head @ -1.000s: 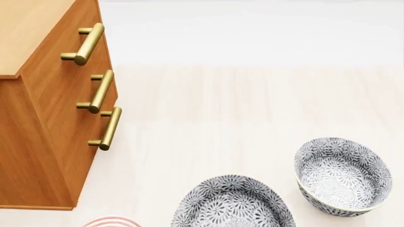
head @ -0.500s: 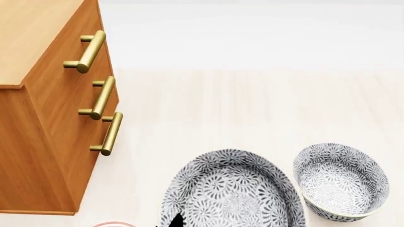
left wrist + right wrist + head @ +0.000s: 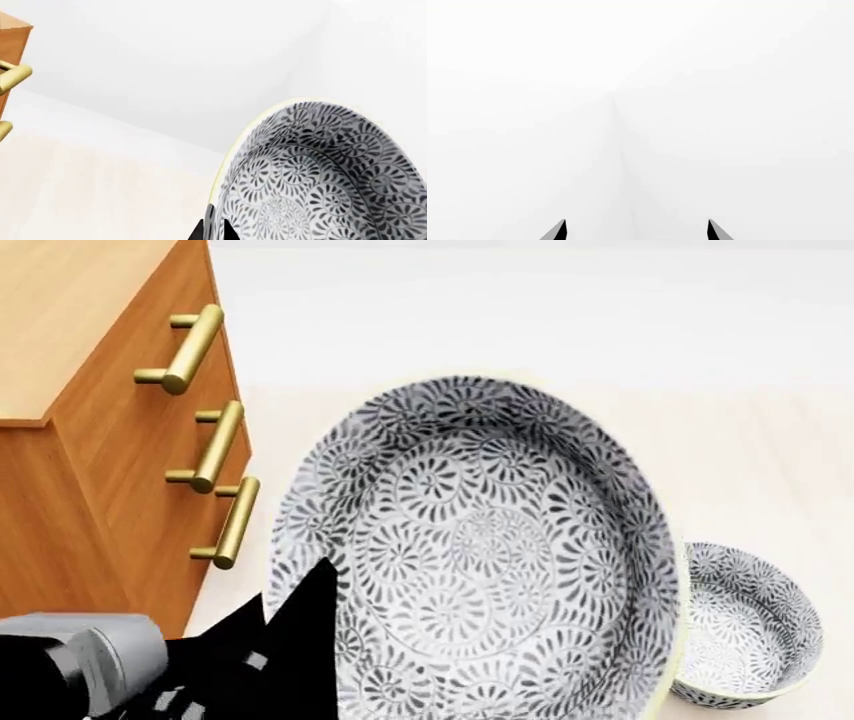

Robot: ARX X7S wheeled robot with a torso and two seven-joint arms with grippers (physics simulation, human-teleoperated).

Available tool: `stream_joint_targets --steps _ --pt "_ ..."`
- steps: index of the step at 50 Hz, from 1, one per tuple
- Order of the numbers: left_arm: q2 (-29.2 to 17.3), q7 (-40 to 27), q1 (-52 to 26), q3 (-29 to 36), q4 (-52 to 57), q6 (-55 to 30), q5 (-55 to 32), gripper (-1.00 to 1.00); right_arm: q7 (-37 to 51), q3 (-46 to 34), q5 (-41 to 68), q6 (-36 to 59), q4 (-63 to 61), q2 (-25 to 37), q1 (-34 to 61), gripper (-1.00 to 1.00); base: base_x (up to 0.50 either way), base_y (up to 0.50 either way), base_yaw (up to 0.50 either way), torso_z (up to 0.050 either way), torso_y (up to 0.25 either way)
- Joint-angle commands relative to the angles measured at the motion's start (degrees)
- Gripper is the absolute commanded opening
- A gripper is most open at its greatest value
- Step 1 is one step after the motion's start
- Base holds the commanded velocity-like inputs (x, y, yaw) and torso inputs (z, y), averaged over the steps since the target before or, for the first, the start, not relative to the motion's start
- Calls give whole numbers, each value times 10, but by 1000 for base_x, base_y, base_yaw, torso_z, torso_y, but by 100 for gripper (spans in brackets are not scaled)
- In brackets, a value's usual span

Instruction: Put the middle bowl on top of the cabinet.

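The middle bowl (image 3: pixel 481 550), deep and white with a dense grey floral pattern, hangs in the air, tilted with its inside facing the head camera. My left gripper (image 3: pixel 300 615) is shut on its lower left rim; in the left wrist view the two dark fingertips pinch the wall of the bowl (image 3: pixel 320 175) at my left gripper (image 3: pixel 213 232). The orange-brown cabinet (image 3: pixel 94 490) stands to the left of the bowl, its flat top (image 3: pixel 67 320) bare. My right gripper (image 3: pixel 637 232) is open with nothing between its fingers, facing only white surface.
A second patterned bowl (image 3: pixel 747 625) sits on the pale floor at the lower right, partly behind the lifted one. Three brass bar handles (image 3: pixel 214 445) stick out from the cabinet's front towards the bowl. The cabinet's edge (image 3: pixel 10 45) shows in the left wrist view.
The middle bowl has risen off the floor towards the head camera and now fills the view's centre. My left arm has come into view under it, and the red-ringed plate is now hidden.
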Motion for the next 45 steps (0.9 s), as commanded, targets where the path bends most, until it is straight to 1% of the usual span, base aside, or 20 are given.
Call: stream_joint_targets --steps 1,5,6,10,15,18,19,26,29,31,32,33,34,39,45 --pt "-23 -199 -223 -61 90 -51 -255 -100 11 -20 -25 6 -6 -4 4 100 0 0 0 0 0" --pt "-22 -266 -316 -76 94 -33 -343 -100 18 -30 -35 11 -11 -6 6 100 0 0 0 0 0" --pt "-20 -274 -340 -80 89 -23 -373 -100 21 -36 -42 15 -16 -7 8 100 0 0 0 0 0" --pt "-35 -294 -393 -81 69 -20 -417 -100 30 -51 -59 30 -25 -6 15 100 0 0 0 0 0" --pt "-72 -301 -473 -69 36 8 -481 -100 42 -67 -78 46 -36 -5 21 100 0 0 0 0 0" --pt "-81 -297 -495 -61 6 31 -540 -100 48 -72 -82 51 -40 -3 22 100 0 0 0 0 0" --pt "-82 -285 -504 -62 -8 32 -561 -100 50 -73 -84 54 -41 -2 24 100 0 0 0 0 0" --pt "-107 -272 -566 -41 -76 -2 -595 -100 59 -78 -88 61 -46 6 24 100 0 0 0 0 0" --pt "-120 -288 -620 -32 -112 -18 -609 -100 60 -75 -83 57 -45 10 19 100 0 0 0 0 0" --pt "-124 -290 -643 -33 -127 -15 -621 -100 61 -72 -79 52 -42 12 15 100 0 0 0 0 0" --pt "-131 -300 -653 -22 -133 -8 -626 -100 60 -69 -75 45 -39 13 11 100 0 0 0 0 0" --pt "-133 -294 -664 -20 -145 -9 -635 -100 60 -68 -74 43 -38 13 10 100 0 0 0 0 0" --pt "-144 -302 -676 0 -153 7 -641 -100 60 -69 -74 42 -36 14 10 100 0 0 0 0 0" --pt "-151 -281 -709 9 -243 21 -651 -100 62 -68 -73 42 -38 17 7 100 0 0 0 0 0" --pt "-150 -289 -732 15 -327 50 -663 -100 63 -69 -74 41 -34 22 8 100 0 0 0 0 0"
